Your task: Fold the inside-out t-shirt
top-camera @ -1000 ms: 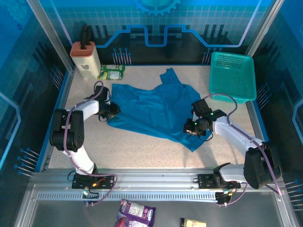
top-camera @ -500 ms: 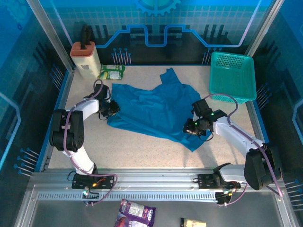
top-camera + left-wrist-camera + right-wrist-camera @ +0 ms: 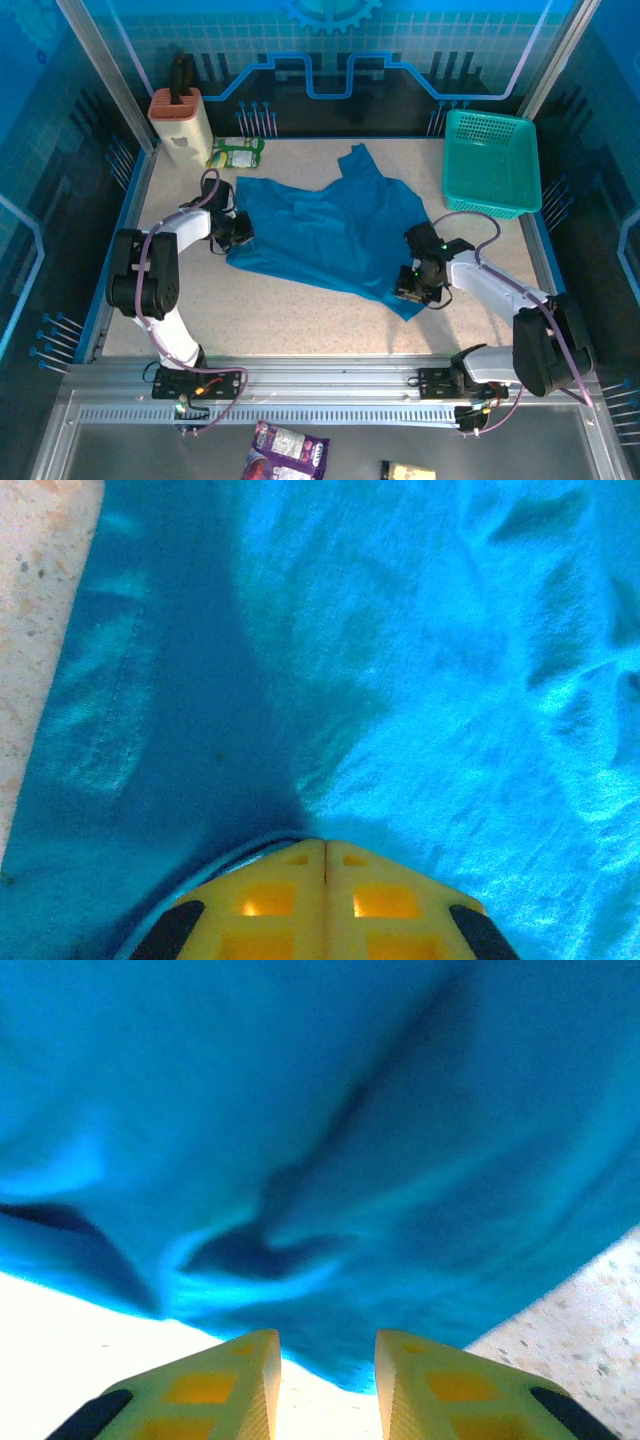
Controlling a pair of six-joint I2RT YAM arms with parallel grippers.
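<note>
The inside-out t-shirt [image 3: 320, 230] lies rumpled and spread across the middle of the table, plain blue-teal. At the shirt's left edge my left gripper [image 3: 240, 232] rests low. In the left wrist view its yellow fingers [image 3: 325, 842] press together, the hem curls round them and a fold runs up from the tips across the t-shirt [image 3: 420, 660]. My right gripper [image 3: 411, 290] sits at the shirt's near right corner. Its fingers [image 3: 327, 1345] stand apart, and the corner tip of the t-shirt [image 3: 330, 1160] reaches just between them.
A teal mesh basket [image 3: 490, 165] stands at the back right. At the back left stand a beige container [image 3: 180, 125] with a black handle and a green packet [image 3: 237, 152]. Bare speckled table [image 3: 300, 315] lies in front of the shirt.
My left gripper has closed at the shirt's left edge. The right gripper has slid nearer along the shirt, down to its near right corner.
</note>
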